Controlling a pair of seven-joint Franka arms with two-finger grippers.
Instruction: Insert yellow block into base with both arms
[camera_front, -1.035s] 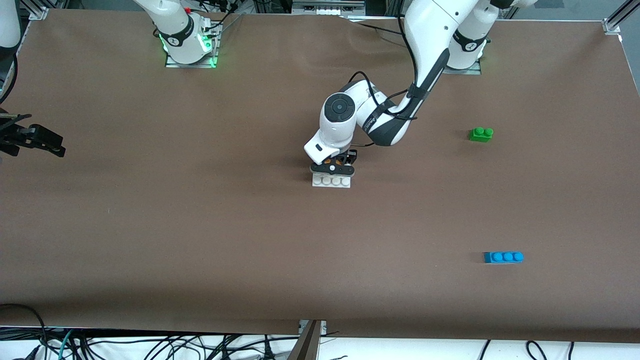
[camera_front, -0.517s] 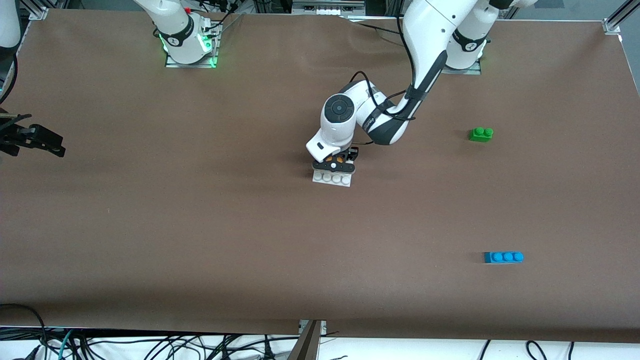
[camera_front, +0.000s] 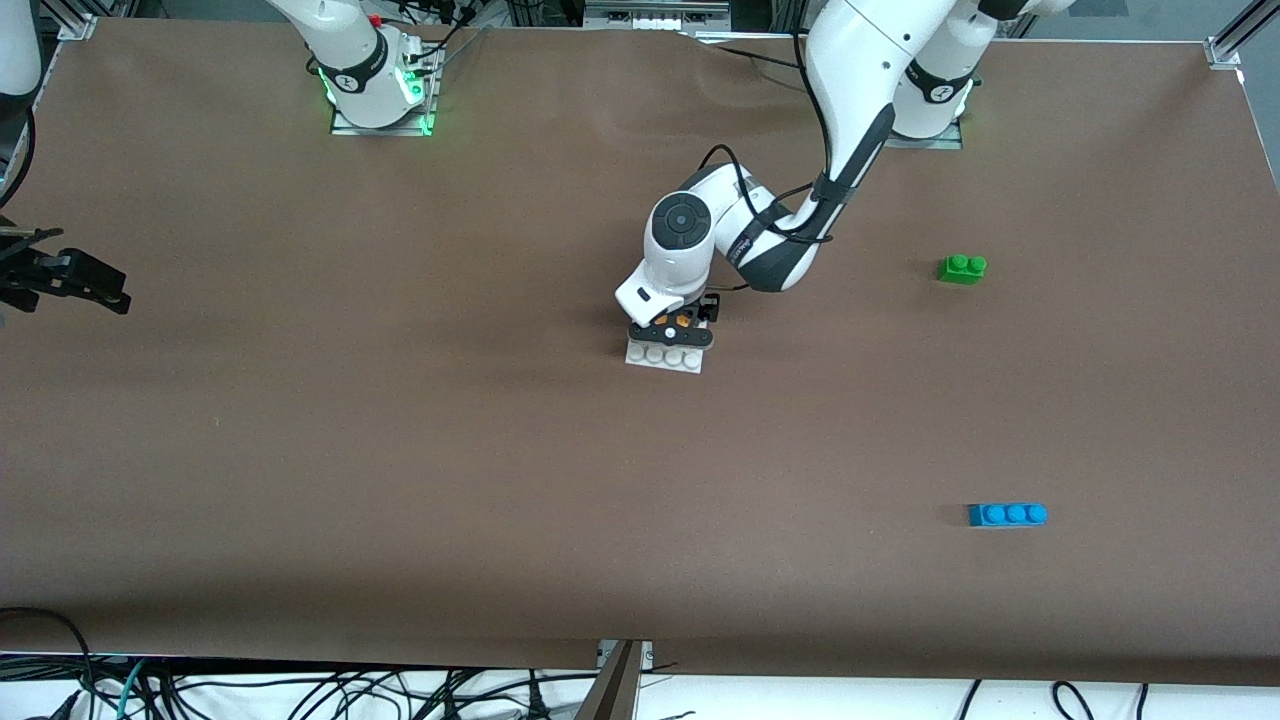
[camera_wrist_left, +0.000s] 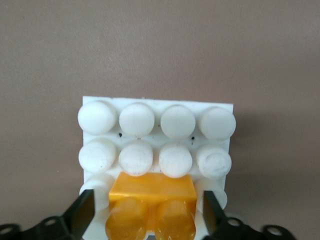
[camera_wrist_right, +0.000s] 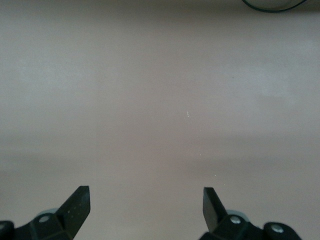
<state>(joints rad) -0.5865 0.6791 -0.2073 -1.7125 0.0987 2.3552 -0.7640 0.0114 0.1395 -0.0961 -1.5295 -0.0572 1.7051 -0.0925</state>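
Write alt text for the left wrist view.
A yellow block with two studs sits on the white studded base, between the open left gripper fingers, which stand apart from its sides. Two full rows of the base's round studs show, with the brown table around it.

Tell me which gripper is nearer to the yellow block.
Left. The left gripper is right over the yellow block, its open fingers either side of it on the base. The right gripper waits open at the right arm's end of the table.
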